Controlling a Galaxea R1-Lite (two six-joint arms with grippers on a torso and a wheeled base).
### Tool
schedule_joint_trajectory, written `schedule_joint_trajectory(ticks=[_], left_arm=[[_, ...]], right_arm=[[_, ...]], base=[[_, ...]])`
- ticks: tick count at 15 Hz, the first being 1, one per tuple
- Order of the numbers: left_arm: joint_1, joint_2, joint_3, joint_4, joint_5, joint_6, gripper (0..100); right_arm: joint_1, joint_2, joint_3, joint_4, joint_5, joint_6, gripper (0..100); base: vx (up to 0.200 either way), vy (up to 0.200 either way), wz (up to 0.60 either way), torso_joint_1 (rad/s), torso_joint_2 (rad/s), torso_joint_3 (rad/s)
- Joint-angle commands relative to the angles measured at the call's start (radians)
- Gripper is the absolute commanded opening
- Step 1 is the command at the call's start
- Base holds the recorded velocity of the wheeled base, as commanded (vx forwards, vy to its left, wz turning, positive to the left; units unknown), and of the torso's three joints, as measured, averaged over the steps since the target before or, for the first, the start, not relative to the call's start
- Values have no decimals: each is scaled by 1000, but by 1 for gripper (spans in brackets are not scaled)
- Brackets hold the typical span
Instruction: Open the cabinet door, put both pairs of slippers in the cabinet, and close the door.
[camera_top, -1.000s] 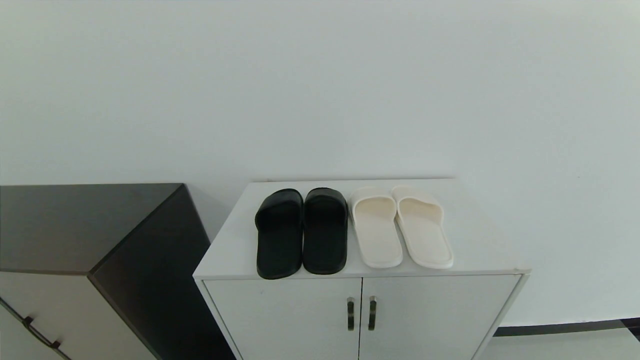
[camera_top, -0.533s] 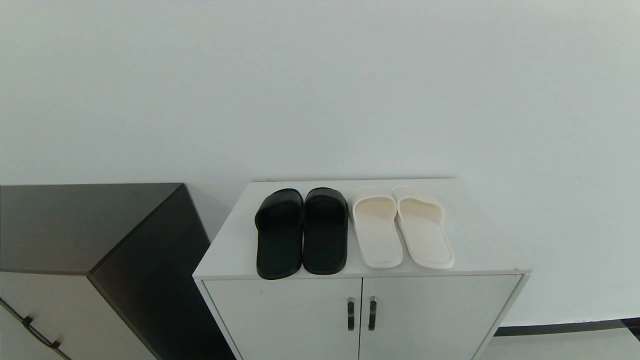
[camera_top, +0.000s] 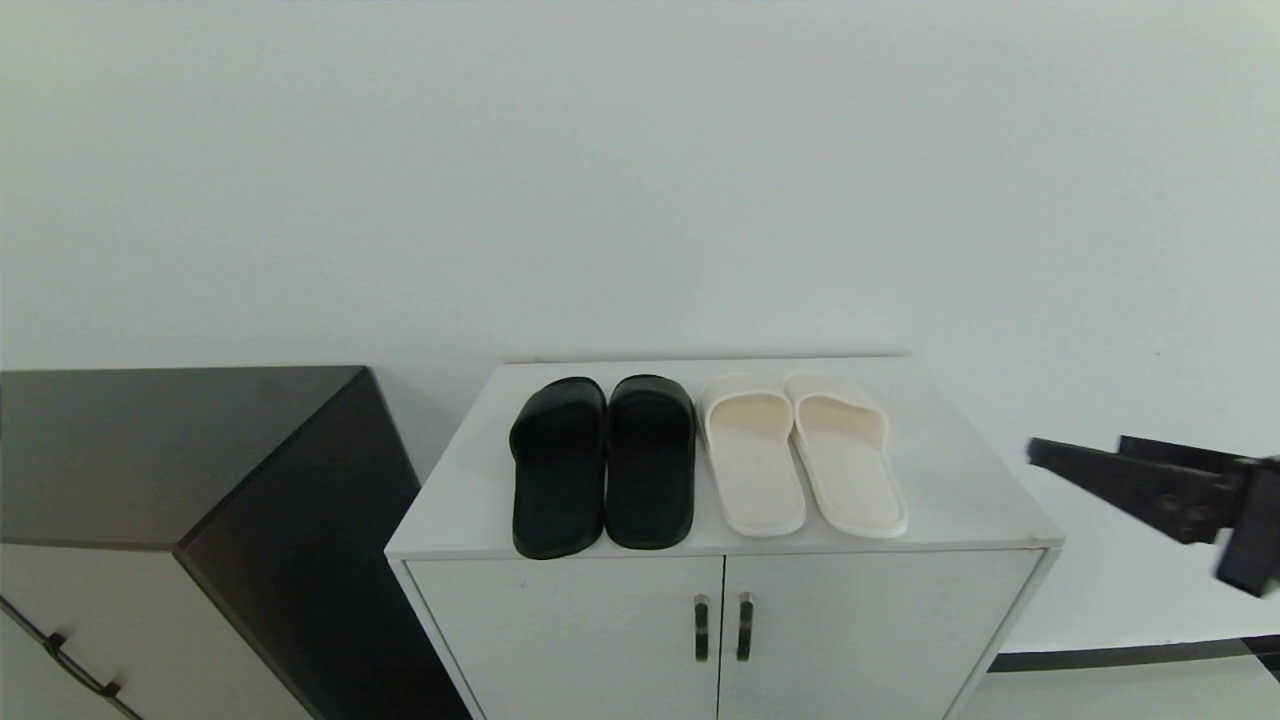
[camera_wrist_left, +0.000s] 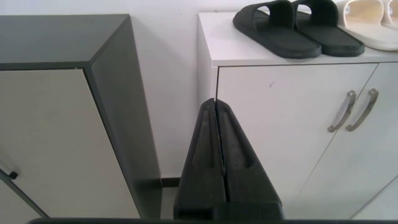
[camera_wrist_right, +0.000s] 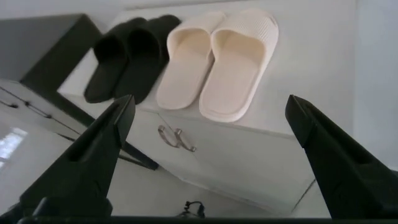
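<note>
Right gripper, wide open off the cabinet's right edge, should drop lower and pinch 1 door handle squarely.

Two pairs lined up atop the cabinet.
The left pair of slippers lies just beside the right pair of slippers, toes toward the wall. The door handles sit together below them. A second cabinet stands to the left; the right pincer hangs beyond the right edge.
</note>
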Motion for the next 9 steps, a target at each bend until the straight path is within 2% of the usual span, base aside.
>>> schedule_joint_trajectory(ticks=[1,4,6,9], left_arm=[[1,1,0,0,0,-1,0],[-1,1,0,0,0,-1,0],[1,1,0,0,0,-1,0],[1,1,0,0,0,-1,0]], right_arm=[[90,221,-74,-73,-101,8,100],[105,416,-156,-159,-187,10,100],[110,545,-196,-265,-260,-4,100],[110,654,-228,-345,-262,-56,100]], base=[[0,0,0,0,0,0],[0,0,0,0,0,0],[0,0,0,0,0,0],[0,0,0,0,0,0]])
